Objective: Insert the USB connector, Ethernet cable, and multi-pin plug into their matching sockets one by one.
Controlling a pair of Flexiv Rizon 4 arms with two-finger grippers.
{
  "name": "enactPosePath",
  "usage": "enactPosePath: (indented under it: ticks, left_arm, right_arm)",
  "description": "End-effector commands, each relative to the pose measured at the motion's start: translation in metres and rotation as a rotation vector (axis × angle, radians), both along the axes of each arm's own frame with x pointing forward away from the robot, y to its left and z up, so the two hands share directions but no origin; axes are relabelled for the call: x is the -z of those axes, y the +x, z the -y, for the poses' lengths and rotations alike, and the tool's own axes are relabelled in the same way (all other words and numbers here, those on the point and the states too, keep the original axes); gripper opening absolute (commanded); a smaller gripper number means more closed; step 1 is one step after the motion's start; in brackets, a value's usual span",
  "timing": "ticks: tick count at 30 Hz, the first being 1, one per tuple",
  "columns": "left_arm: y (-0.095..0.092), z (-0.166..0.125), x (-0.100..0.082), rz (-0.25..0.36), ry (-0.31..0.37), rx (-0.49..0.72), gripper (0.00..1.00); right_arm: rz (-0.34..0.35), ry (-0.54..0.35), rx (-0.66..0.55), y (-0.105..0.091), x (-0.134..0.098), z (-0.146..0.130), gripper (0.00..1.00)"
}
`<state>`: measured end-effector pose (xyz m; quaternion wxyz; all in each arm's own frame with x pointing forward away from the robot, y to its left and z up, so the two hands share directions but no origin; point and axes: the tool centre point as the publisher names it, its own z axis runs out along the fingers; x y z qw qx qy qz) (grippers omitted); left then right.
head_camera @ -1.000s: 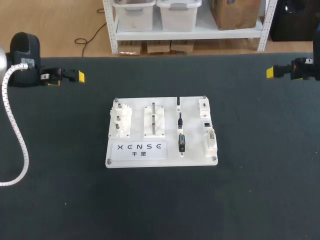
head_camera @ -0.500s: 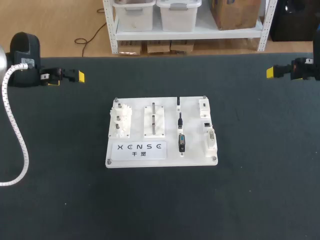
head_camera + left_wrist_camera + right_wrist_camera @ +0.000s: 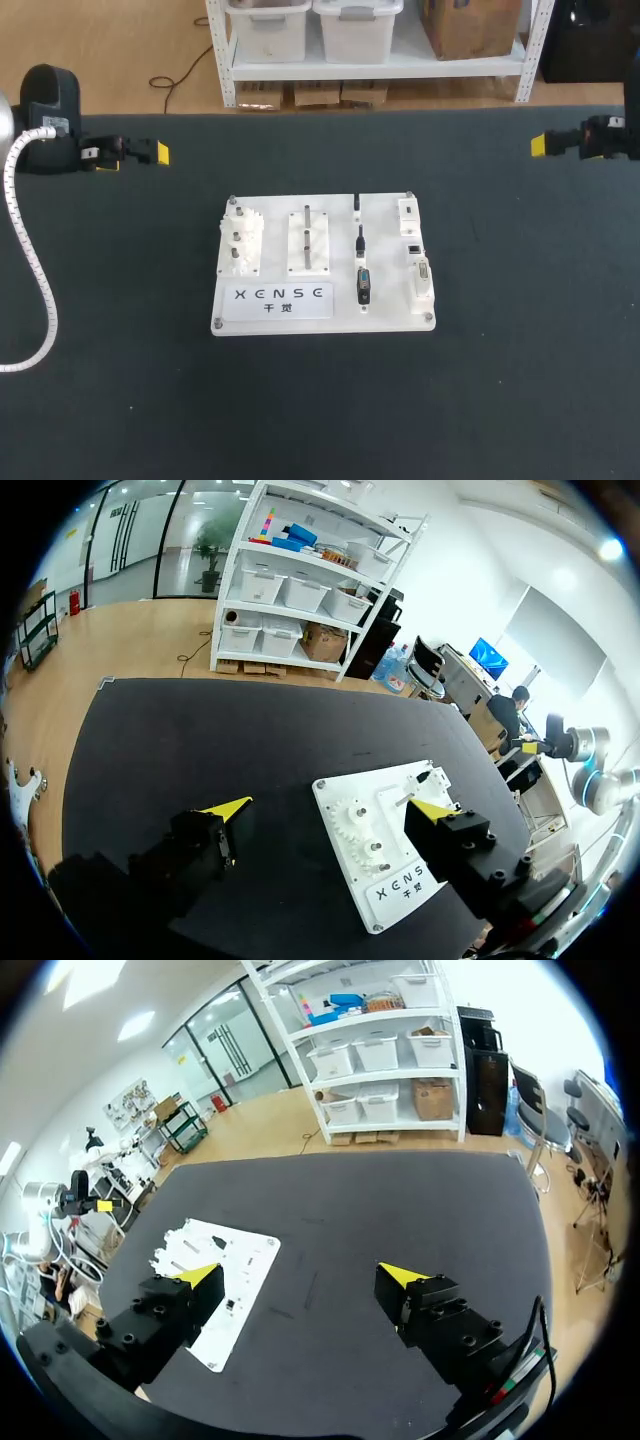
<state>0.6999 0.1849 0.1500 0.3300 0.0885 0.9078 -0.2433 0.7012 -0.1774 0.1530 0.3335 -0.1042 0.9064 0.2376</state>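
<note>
usb connector: small dark plug, seemingly the farthest of three in a column on the white board. it is too small to be sure which plug is which, and it is not in a socket.
ethernet cable: the middle dark piece of that column, just behind the multi-pin plug.
multi-pin plug: the largest, black and nearest of the column. it lies beside the sockets along the board's right edge, apart from them.
white board: flat on the middle of the black tabletop, with a gear block and a peg block on its left half.
left gripper: over the far left of the tabletop, well apart from the white board. its fingers are spread wide and grasp nothing. in its wrist view the board lies ahead, seen in the gap between the tips and partly hidden by one finger.
right gripper: at the far right edge of the tabletop, well apart from the board. its fingers are released wide and hold nothing. in its wrist view the board lies ahead, partly behind one finger's tip, not between the pair.
plugs and fingers: all three plugs rest on the board, touching neither pair of fingers.
</note>
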Motion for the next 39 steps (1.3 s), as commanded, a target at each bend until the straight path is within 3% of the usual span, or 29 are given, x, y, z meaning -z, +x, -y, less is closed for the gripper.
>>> enactPosePath:
  ticks: [1,5,9,12,20,31,37,39]
  left_arm:
    - [0.0,0.0,0.0,0.0,0.0,0.0,1.0]
    - [0.0,0.0,0.0,0.0,0.0,0.0,1.0]
    - [0.0,0.0,0.0,0.0,0.0,0.0,1.0]
    - [0.0,0.0,0.0,0.0,0.0,0.0,1.0]
    - [0.0,0.0,0.0,0.0,0.0,0.0,1.0]
    - [0.0,0.0,0.0,0.0,0.0,0.0,1.0]
    - [0.0,0.0,0.0,0.0,0.0,0.0,1.0]
    - [0.0,0.0,0.0,0.0,0.0,0.0,1.0]
  right_arm:
    - [-0.02,-0.071,0.017,0.019,-0.005,-0.04,1.0]
    - [-0.04,-0.155,0.03,0.029,-0.006,-0.074,1.0]
    - [-0.137,-0.284,0.111,0.035,0.006,-0.105,1.0]
    - [-0.216,-0.31,0.156,0.037,0.018,-0.124,1.0]
    - [-0.284,-0.385,0.12,0.03,0.043,-0.179,1.0]
    - [-0.366,-0.432,0.121,0.025,0.075,-0.216,1.0]
    - [-0.384,-0.416,0.111,0.03,0.089,-0.223,1.0]
    - [-0.36,-0.365,0.092,0.032,0.088,-0.222,1.0]
